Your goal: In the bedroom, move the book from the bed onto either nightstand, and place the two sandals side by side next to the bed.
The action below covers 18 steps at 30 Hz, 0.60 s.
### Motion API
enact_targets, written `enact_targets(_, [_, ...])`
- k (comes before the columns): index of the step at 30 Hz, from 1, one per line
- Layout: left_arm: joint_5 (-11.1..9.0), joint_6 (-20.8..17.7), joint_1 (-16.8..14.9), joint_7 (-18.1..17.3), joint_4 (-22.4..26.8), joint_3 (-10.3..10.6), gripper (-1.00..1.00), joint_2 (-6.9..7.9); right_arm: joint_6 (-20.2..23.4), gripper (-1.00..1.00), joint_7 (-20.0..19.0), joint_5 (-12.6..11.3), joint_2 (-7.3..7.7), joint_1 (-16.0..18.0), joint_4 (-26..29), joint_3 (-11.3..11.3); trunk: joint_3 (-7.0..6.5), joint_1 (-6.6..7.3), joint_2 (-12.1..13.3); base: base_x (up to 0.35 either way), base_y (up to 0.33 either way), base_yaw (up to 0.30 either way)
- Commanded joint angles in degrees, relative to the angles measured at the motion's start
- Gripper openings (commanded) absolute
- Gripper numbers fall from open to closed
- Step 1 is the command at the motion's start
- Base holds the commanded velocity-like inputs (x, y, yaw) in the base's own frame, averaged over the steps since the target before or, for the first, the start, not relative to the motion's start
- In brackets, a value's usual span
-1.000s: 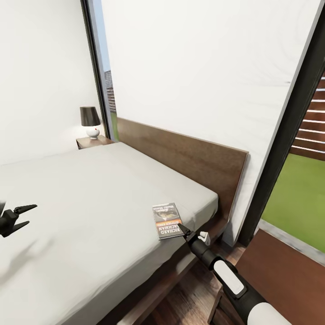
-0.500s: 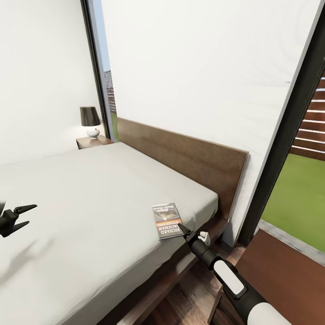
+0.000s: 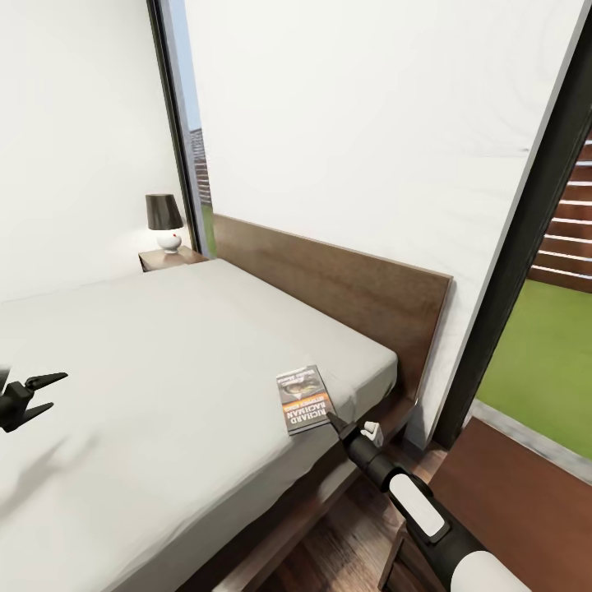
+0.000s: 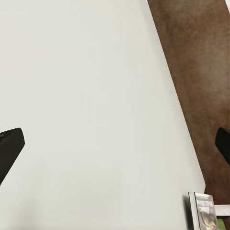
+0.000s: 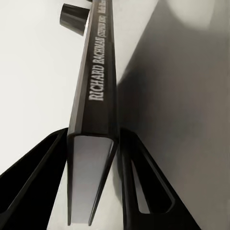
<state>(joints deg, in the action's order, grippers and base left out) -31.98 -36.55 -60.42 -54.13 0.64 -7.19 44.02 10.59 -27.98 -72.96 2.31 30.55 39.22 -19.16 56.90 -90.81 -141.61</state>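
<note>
1. The right gripper (image 3: 333, 420) reaches from the lower right of the head view to the near corner of the book (image 3: 303, 400); in the right wrist view its two black fingers (image 5: 143, 191) sit on either side of the book's (image 5: 93, 124) lower edge, clenched on it, with the spine lettering "RICHARD BACHMAN" running away between them.
2. The book lies near the side edge of the bed (image 3: 164, 395), on the light-grey mattress, towards the headboard end, its near corner slightly raised at the gripper.
3. The left gripper (image 3: 33, 393) hangs over the mattress at the far left of the head view, well apart from the book, its two dark fingers spread and nothing between them; the left wrist view looks down on the mattress (image 4: 96, 115), with the book (image 4: 203, 215) at that picture's corner.
4. Behind the book rises the dark-brown headboard (image 3: 345, 288).
5. Farther off, beside the bed's other side, stands a nightstand (image 3: 168, 258) carrying a lamp (image 3: 164, 220) with a dark shade and white base.
6. A black-framed window (image 3: 543, 214) at the right shows grass and a slatted brown fence.
</note>
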Motion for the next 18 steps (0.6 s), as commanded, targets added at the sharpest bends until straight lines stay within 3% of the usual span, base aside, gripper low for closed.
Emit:
enact_targets(1, [0.3, -0.4, 0.0, -0.1, 0.0, -0.5, 1.00, 0.01, 0.2, -1.00, -0.1, -0.6, 0.06, 0.0, 0.0, -0.2, 0.06, 0.01, 0.0, 0.000, 0.000, 0.000])
enact_targets(18, [0.3, -0.4, -0.1, -0.1, 0.0, -0.5, 1.00, 0.01, 0.2, -1.00, -0.2, -0.6, 0.12, 0.0, 0.0, -0.1, 0.06, 0.01, 0.0, 0.000, 0.000, 0.000])
